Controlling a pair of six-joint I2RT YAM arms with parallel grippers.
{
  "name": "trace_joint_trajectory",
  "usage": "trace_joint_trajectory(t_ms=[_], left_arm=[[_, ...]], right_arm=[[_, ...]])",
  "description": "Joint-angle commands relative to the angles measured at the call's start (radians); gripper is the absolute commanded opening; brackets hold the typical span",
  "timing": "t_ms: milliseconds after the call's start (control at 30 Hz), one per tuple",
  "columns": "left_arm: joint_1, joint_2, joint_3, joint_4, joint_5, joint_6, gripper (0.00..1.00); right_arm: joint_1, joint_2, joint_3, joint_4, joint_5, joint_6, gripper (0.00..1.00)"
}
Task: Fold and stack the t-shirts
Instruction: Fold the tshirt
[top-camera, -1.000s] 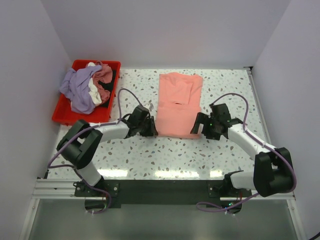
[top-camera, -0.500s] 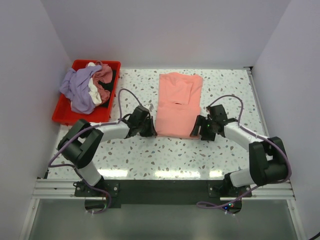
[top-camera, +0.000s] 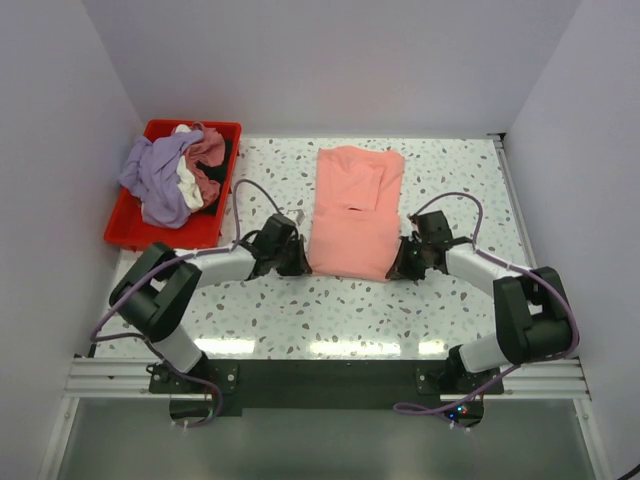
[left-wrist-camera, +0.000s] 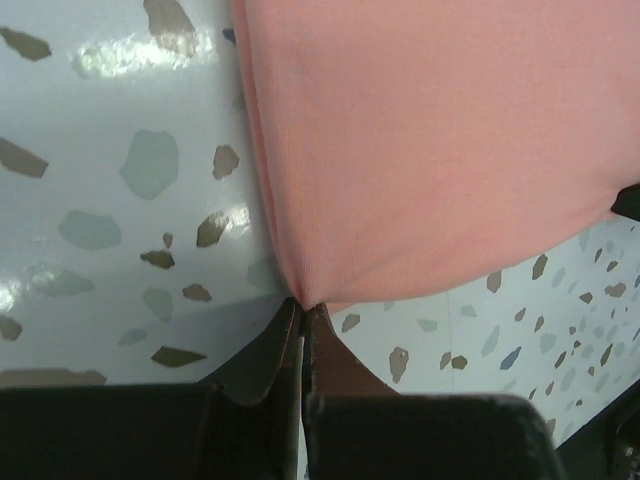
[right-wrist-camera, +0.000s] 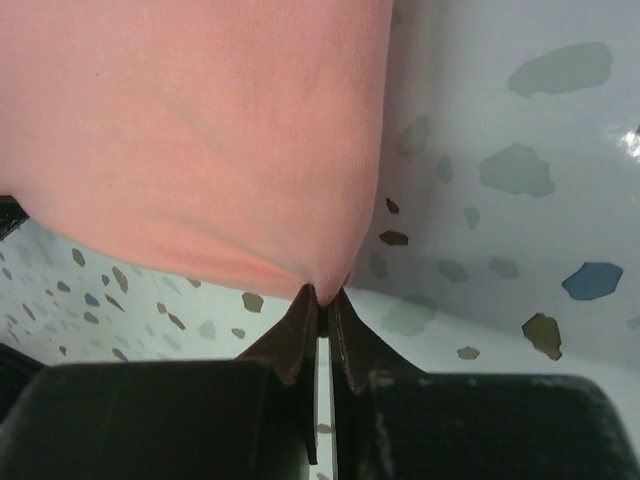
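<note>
Low in frame, the left gripper (left-wrist-camera: 303, 312) has its two dark fingers pressed together on the near corner of the salmon-pink t-shirt (left-wrist-camera: 430, 140), cloth drawn to a point there and spreading smooth above over the speckled white table (left-wrist-camera: 110, 190).

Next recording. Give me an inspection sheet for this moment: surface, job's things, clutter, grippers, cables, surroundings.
Surface: speckled table, glossy, with glare strips near the front edge.
Job's things: pink tee lies flat mid-table, partly folded. Lavender, white and rose tees are heaped unfolded in the red bin at far left.
Clutter: nothing seen.
Grippers: left gripper is shut on the pink tee's near left corner. Right gripper is shut on its near right corner.
Cables: purple cables loop off each arm; more trail at the bases.
Surroundings: plain walls on three sides.
</note>
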Motion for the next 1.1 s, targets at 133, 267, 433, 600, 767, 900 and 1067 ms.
trace_joint_trajectory(t_ms=[133,267,433,600,767,900,1067], left_arm=[[-0.01,-0.279,-0.087,-0.14,-0.09,0.009,0.0],[-0.012,-0.456,-0.104,-0.278,-0.149,-0.002,0.0],[-0.015,-0.699,-0.099,-0.402,-0.201,-0.023,0.0],[-0.015,-0.864,-0.075,-0.468,-0.233,-0.029,0.0],[-0.015,-0.92,-0.03,-0.533,-0.27,-0.04,0.0],[-0.015,-0.961,-0.009,-0.544,-0.301,-0.042,0.0],[-0.015,-0.978,0.017,-0.536,-0.373,-0.042,0.0]], right_arm=[[0.003,-0.174,0.015,-0.279,-0.164,-0.104,0.0],[0.003,-0.278,0.072,-0.495,-0.266,-0.191,0.0],[0.009,-0.407,0.101,-0.638,-0.44,-0.187,0.0],[0.009,-0.496,0.124,-0.724,-0.628,-0.179,0.0],[0.009,-0.532,0.135,-0.782,-0.718,-0.17,0.0],[0.009,-0.552,0.138,-0.795,-0.789,-0.162,0.0],[0.009,-0.555,0.123,-0.781,-0.797,-0.149,0.0]])
